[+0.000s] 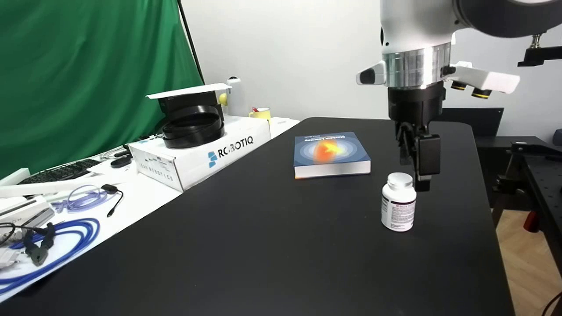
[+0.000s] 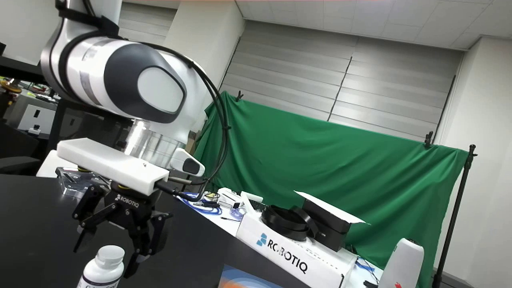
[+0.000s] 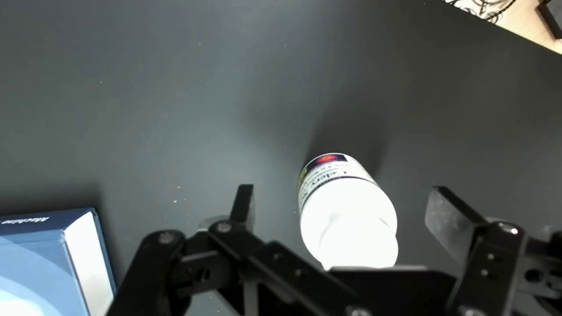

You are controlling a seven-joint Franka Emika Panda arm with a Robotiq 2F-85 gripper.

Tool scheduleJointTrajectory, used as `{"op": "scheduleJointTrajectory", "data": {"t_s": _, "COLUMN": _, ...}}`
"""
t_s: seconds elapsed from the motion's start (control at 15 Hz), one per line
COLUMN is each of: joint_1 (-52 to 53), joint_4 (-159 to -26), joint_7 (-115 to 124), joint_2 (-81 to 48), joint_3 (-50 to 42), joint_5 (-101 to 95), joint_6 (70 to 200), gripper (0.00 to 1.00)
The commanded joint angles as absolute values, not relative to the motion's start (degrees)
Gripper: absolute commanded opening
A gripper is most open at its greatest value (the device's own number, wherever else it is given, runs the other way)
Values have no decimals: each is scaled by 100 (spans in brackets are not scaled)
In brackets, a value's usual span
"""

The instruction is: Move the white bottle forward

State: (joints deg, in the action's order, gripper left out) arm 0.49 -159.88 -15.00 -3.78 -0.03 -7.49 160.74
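Note:
The white bottle stands upright on the black table, cap on top. It also shows in an exterior view, cut off by the bottom edge, and in the wrist view, label partly visible. My gripper hangs from above with its fingertips at about cap height, beside and behind the bottle in that view. It also shows in an exterior view. In the wrist view the gripper is open, with a gap between the bottle and each finger. The fingers touch nothing. The gripper body hides part of the cap.
A blue book lies on the black table, left of the bottle in the wrist view. A white Robotiq box stands on the white side table among cables. The table's edge drops to the floor at the right.

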Motion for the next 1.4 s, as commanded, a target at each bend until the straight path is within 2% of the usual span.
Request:
{"op": "scheduleJointTrajectory", "data": {"t_s": 0.0, "joint_1": 84, "joint_4": -15982, "joint_7": -1298, "joint_2": -614, "joint_3": 103, "joint_5": -690, "joint_6": 16331, "gripper": 100}}
{"op": "scheduleJointTrajectory", "data": {"t_s": 0.53, "joint_1": 156, "joint_4": -15973, "joint_7": -1195, "joint_2": -788, "joint_3": 130, "joint_5": -887, "joint_6": 17091, "gripper": 100}}
{"op": "scheduleJointTrajectory", "data": {"t_s": 1.33, "joint_1": 223, "joint_4": -15972, "joint_7": -950, "joint_2": -694, "joint_3": 44, "joint_5": -963, "joint_6": 16887, "gripper": 100}}
